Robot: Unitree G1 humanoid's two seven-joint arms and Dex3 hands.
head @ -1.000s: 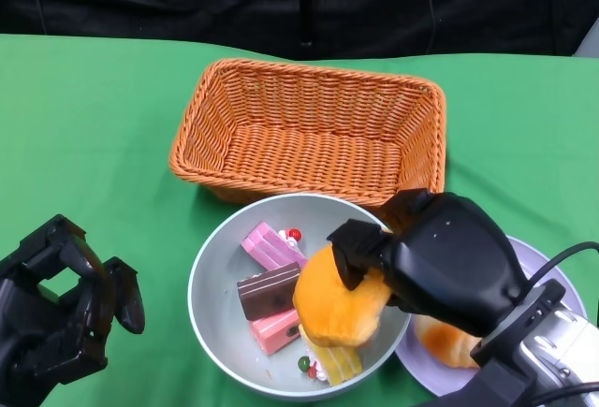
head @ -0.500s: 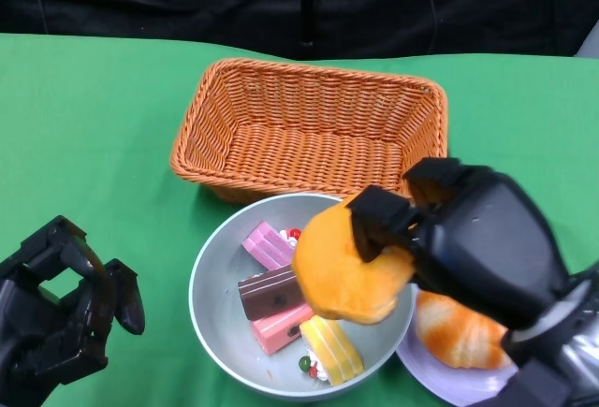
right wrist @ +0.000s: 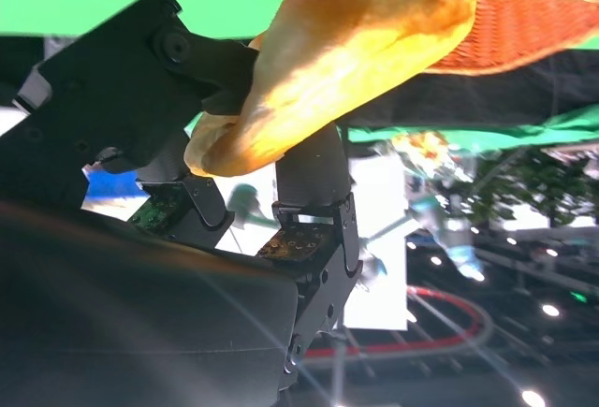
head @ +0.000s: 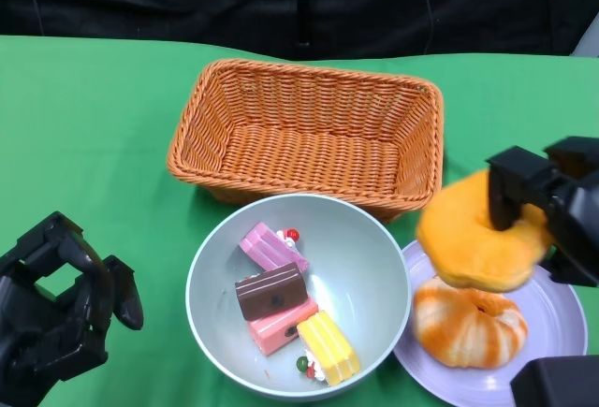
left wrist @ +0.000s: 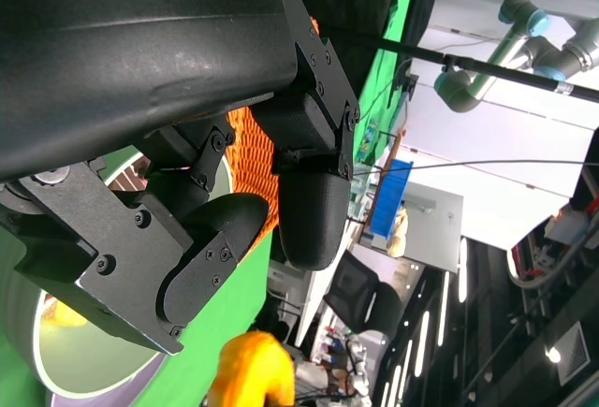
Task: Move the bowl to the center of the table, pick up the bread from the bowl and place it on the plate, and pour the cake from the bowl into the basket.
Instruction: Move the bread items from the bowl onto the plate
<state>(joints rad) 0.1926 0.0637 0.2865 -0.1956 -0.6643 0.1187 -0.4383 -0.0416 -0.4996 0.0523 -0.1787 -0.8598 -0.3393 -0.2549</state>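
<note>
While held off the table, the orange bread (head: 473, 234) sits in the right hand (head: 547, 206), whose fingers clamp its far edge; it hangs above the purple plate (head: 552, 318), just over a second bread roll (head: 468, 325) lying there. Left of the plate, the grey bowl (head: 370, 267) holds cake pieces (head: 271, 292). Behind it stands the wicker basket (head: 309, 131). Left hand (head: 56, 309) raised, fingers curled, holding nothing. No legible writing.
</note>
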